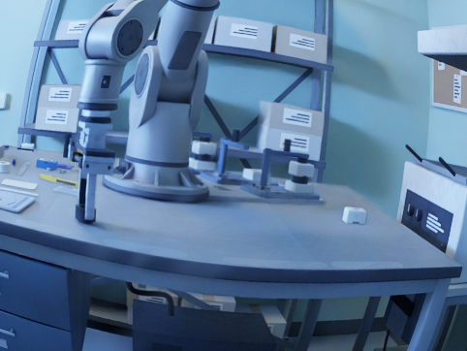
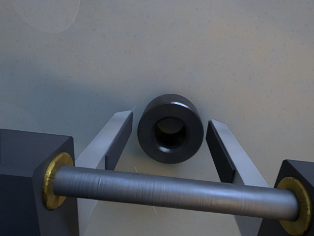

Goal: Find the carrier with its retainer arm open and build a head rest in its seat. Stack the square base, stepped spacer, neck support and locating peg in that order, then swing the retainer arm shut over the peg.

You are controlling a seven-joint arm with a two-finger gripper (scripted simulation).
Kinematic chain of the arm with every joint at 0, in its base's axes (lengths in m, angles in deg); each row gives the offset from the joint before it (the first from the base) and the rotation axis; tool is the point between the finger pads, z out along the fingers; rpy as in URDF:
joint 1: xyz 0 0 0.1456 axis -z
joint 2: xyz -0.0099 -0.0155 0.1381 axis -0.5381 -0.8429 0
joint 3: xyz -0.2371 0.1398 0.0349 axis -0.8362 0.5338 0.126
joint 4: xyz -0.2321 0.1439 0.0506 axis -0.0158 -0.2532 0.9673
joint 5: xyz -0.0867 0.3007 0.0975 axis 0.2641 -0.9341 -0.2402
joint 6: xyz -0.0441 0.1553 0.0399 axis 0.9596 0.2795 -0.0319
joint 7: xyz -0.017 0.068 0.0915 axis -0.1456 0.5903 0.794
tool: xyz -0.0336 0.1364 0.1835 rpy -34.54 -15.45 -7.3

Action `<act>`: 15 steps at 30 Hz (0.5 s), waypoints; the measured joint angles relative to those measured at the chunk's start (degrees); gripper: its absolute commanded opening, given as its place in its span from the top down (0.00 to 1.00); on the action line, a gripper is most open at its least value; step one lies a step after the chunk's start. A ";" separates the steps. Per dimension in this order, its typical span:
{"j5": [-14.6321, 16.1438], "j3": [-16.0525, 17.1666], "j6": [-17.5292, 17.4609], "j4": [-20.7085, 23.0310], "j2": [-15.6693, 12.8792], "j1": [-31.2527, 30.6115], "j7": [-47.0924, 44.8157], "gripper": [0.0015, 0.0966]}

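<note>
My gripper (image 1: 85,213) (image 2: 169,138) points straight down at the left front of the table, its fingers on either side of a black ring-shaped part (image 2: 170,128) that lies flat on the tabletop with its bore facing up. To the right of the arm's base stand blue carriers. The middle one (image 1: 227,162) has a white block (image 1: 251,174) low in front of it. The carrier on the right (image 1: 286,177) holds a white and black stack (image 1: 300,177) under its arm, and another stack (image 1: 203,155) sits left of them. A white square block (image 1: 354,215) lies alone on the right. The gripper is open and holds nothing.
The robot base (image 1: 157,179) fills the middle rear of the table. Small tools and a yellow knife (image 1: 57,180) lie at the left edge. A grey machine (image 1: 433,213) stands off the right end, and shelves with boxes line the wall.
</note>
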 measured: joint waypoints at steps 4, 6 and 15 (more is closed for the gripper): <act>-0.02 0.01 -0.02 0.00 -0.01 0.01 -0.02 0.35; -0.02 0.01 -0.02 0.01 0.00 0.01 -0.02 0.35; -0.03 0.02 -0.04 0.00 -0.01 0.02 -0.02 0.43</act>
